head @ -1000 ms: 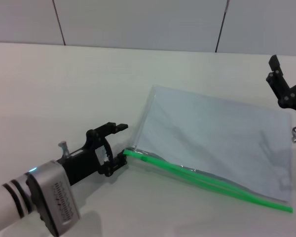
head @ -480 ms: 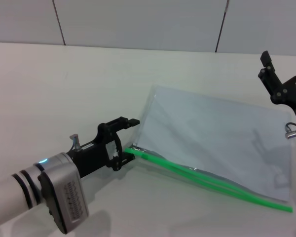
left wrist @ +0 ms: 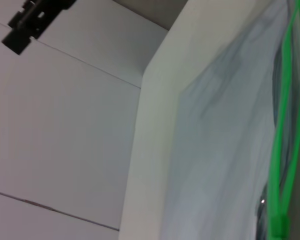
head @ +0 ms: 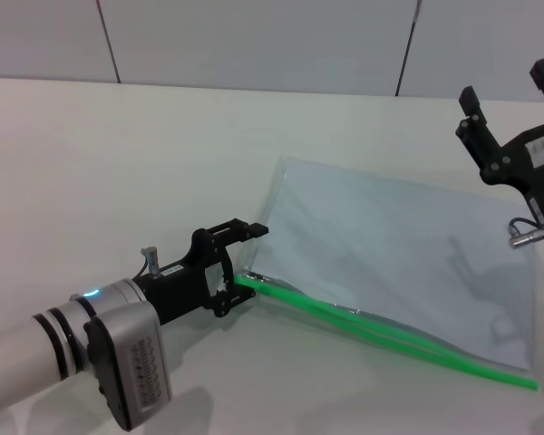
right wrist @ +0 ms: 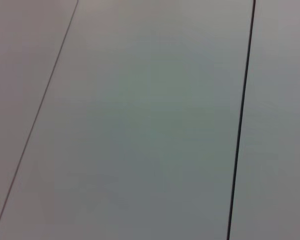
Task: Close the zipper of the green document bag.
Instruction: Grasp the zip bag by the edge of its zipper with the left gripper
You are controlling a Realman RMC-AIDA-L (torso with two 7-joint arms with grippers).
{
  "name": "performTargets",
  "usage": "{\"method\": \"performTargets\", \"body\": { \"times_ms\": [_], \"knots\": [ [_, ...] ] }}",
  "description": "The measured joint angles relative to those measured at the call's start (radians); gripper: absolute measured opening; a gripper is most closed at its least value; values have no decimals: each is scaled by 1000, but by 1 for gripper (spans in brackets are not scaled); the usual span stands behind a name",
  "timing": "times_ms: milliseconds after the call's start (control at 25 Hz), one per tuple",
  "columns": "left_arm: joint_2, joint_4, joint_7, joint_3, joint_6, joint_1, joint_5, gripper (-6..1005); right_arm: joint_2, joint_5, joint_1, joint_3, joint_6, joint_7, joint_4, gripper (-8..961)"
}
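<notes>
The green document bag lies flat on the white table, a clear pouch with pale blue-grey sheets inside. Its zipper runs along the near long edge as two bright green strips that part in the middle. My left gripper is open at the bag's left near corner, with the zipper's end just beside its lower finger. I cannot pick out the slider tab. My right gripper hangs open above the bag's far right corner. The left wrist view shows the bag and zipper close up.
The white table stretches to the left and behind the bag, ending at a grey panelled wall. The right wrist view holds only wall panels. In the left wrist view the right gripper appears far off.
My left gripper has slid right, closing up on the bag's left near corner. My right gripper has come in from the right edge toward the bag.
</notes>
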Motion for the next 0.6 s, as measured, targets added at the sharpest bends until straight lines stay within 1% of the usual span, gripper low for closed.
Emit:
{"method": "performTargets", "body": {
  "times_ms": [400,600],
  "knots": [
    [0,2,50,8,-5,-1,2,448,-1,-14,3,-2,0,0,10,787],
    [0,2,66,8,-3,0,2,276,-2,-14,5,-6,0,-1,10,787]
  ]
}}
